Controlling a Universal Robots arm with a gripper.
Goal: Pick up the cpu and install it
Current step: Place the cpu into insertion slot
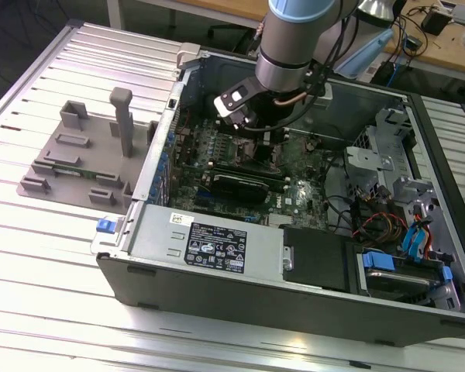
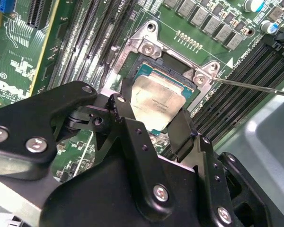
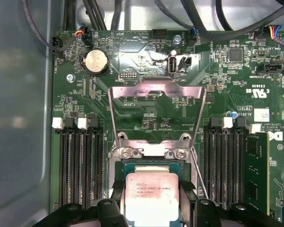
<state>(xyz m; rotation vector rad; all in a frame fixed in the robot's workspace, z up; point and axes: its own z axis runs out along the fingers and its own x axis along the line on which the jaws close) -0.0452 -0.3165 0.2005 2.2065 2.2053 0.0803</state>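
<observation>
My slatted metal table [image 1: 46, 256] carries the open computer case [image 1: 217, 301]; inside, at the socket [image 2: 146, 47], my claw [image 2: 154, 114] grips the cpu [image 2: 158, 100].

cpu [image 2: 156, 101] side edges behind pincer [image 2: 154, 116]

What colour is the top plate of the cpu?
Shiny silver, with small dark print; the cpu shows best in the first wrist view.

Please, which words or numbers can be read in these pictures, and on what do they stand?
DELL can be read with certainty.
cpu: printed lines, too small to read.
dark label: print too small to read.
motherboard: white DELL logo; finer markings too small to read.
</observation>
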